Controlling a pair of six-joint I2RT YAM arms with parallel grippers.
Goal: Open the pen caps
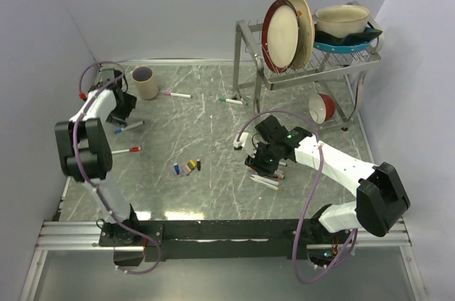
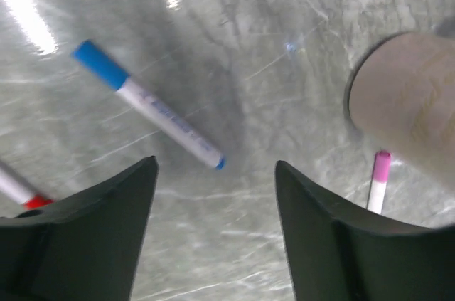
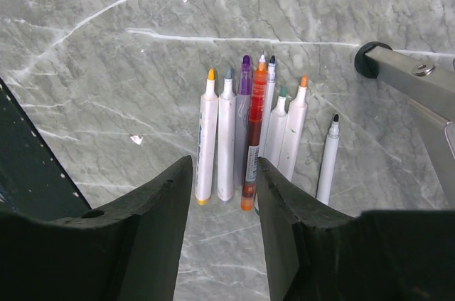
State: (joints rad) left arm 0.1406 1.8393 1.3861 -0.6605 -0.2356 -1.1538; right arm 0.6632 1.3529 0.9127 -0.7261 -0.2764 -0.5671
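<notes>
Four capped pens lie on the marble table: one with a blue cap (image 1: 118, 131) (image 2: 99, 64), one with a red cap (image 1: 136, 149) (image 2: 35, 201), one with a pink cap (image 1: 166, 92) (image 2: 382, 166) and one with a green cap (image 1: 222, 100). Several loose pen caps (image 1: 188, 167) lie in a small heap at mid-table. My left gripper (image 1: 124, 110) (image 2: 215, 166) hovers open and empty just short of the blue-capped pen's tail. My right gripper (image 1: 261, 166) (image 3: 224, 162) is open with nothing held. It hangs over a row of uncapped pens (image 1: 266, 180) (image 3: 249, 137) lying side by side.
A beige mug (image 1: 145, 82) (image 2: 405, 109) stands at the back left, close to my left gripper. A metal dish rack (image 1: 306, 66) with plates and bowls fills the back right; one of its legs (image 3: 398, 70) stands near the pen row. A red bowl (image 1: 323, 107) sits under the rack.
</notes>
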